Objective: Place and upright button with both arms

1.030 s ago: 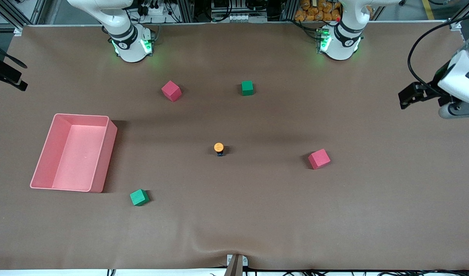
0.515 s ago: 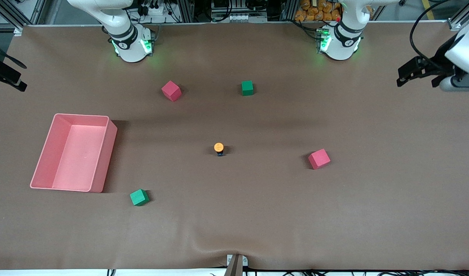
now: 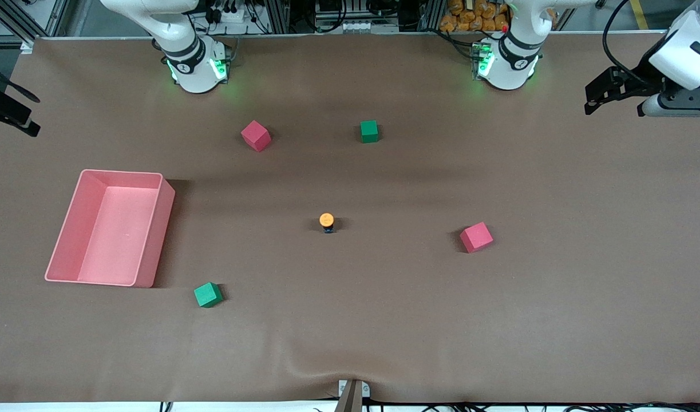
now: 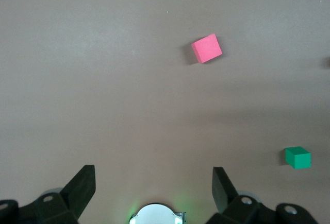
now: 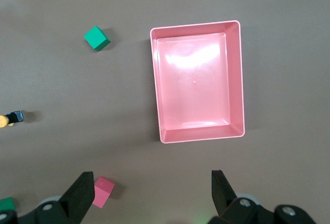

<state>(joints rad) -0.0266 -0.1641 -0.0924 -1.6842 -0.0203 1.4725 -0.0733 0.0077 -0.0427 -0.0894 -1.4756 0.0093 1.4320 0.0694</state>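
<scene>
The button (image 3: 327, 222) stands upright, orange cap up, mid-table, well apart from both arms, and with the left gripper (image 4: 153, 183) and right gripper (image 5: 149, 188) both spread empty, a careless brush from either could topple so small a thing.
</scene>
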